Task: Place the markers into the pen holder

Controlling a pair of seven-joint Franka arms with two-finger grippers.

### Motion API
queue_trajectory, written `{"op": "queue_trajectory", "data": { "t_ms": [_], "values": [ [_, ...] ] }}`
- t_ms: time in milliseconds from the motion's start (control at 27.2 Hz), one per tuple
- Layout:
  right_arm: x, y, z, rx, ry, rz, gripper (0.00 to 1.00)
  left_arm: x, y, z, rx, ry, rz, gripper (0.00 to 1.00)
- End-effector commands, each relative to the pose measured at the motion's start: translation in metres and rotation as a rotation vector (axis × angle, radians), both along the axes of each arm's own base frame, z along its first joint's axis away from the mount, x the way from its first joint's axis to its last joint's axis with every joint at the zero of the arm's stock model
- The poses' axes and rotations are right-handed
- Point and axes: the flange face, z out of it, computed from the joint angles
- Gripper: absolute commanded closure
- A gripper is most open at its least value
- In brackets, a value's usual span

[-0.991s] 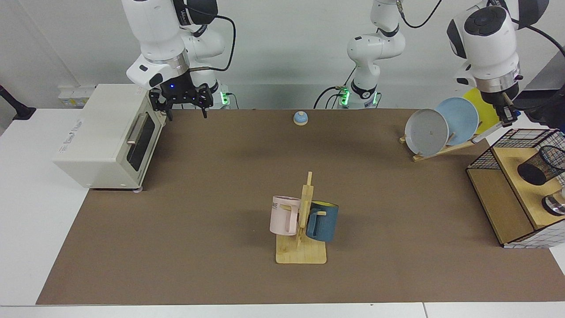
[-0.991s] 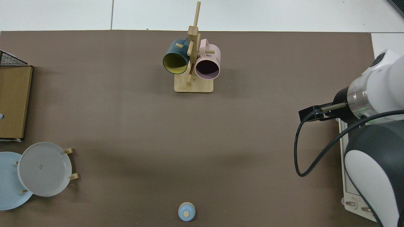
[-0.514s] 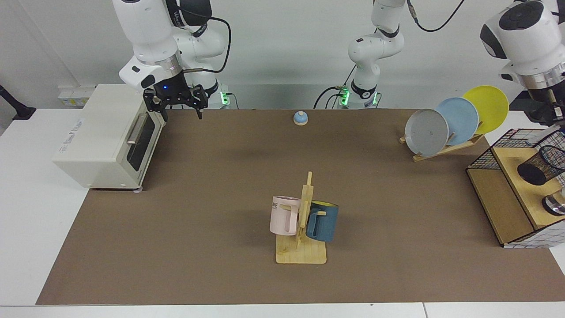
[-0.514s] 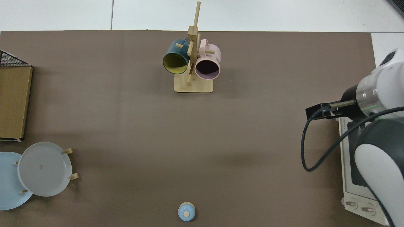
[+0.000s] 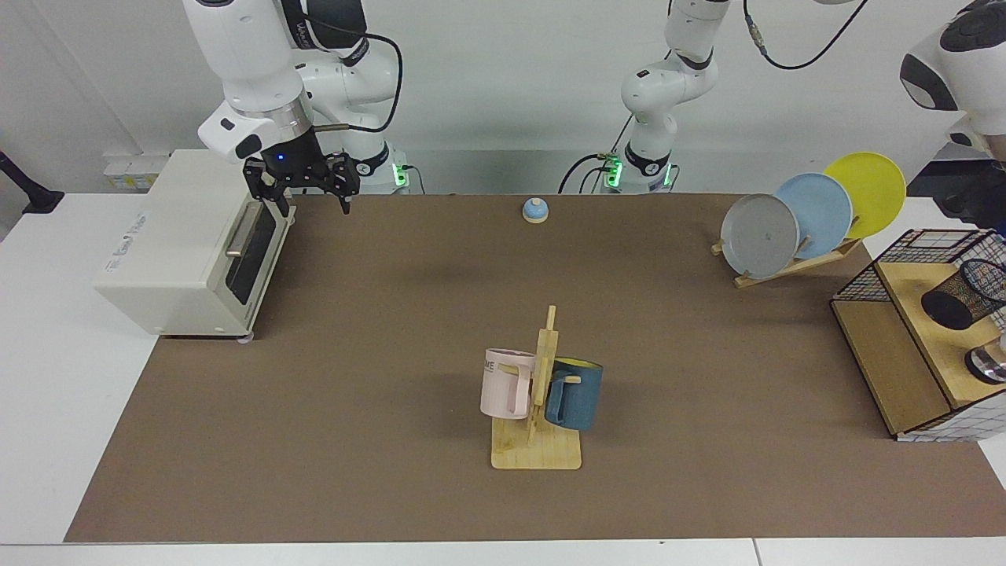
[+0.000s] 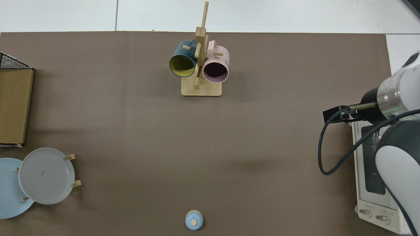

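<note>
Marker: not visible in either view, whereabouts unknown. Pen holder: 1 black mesh cup on the wooden shelf at the table's edge. Right gripper: fingers spread, empty, waiting beside the toaster oven. Left gripper: out of view.

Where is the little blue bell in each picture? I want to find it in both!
Facing view: the blue bell sits at the far edge of the brown mat, top middle of the picture, between the two arm bases.
Top view: the bell is at the bottom middle of the picture.
Shared landmark: the wooden mug rack with the pink and blue mugs, straight across the mat from the bell in both.
</note>
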Motion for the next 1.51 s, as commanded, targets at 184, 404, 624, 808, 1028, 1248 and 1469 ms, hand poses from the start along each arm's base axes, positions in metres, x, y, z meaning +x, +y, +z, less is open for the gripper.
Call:
{"op": "queue_trajectory", "data": {
  "t_ms": [184, 404, 624, 808, 1028, 1248, 1469],
  "values": [
    [-0.004, -0.004, -0.001, 0.017, 0.003, 0.011, 0.00, 0.005, 0.034, -0.021, -0.019, 0.002, -0.003, 1.00],
    [-0.004, -0.004, -0.001, 0.017, 0.003, 0.011, 0.00, 0.005, 0.030, -0.032, -0.084, 0.008, 0.023, 0.43],
    [-0.004, -0.004, -0.001, 0.017, 0.003, 0.011, 0.00, 0.002, 0.033, -0.030, -0.187, -0.030, 0.086, 0.00],
    [-0.004, -0.003, -0.001, 0.017, 0.006, 0.011, 0.00, 0.000, 0.018, -0.026, -0.233, -0.057, 0.183, 0.00],
    [-0.004, -0.023, -0.001, 0.016, 0.018, -0.023, 0.00, -0.001, -0.014, -0.016, -0.339, -0.135, 0.331, 0.00],
    [-0.012, -0.041, 0.006, -0.006, 0.039, -0.030, 0.00, -0.012, -0.034, -0.005, -0.514, -0.288, 0.601, 0.00],
    [-0.012, -0.056, 0.006, -0.053, 0.044, 0.092, 0.00, -0.016, -0.064, -0.012, -0.639, -0.435, 0.935, 0.00]
  ]
}}
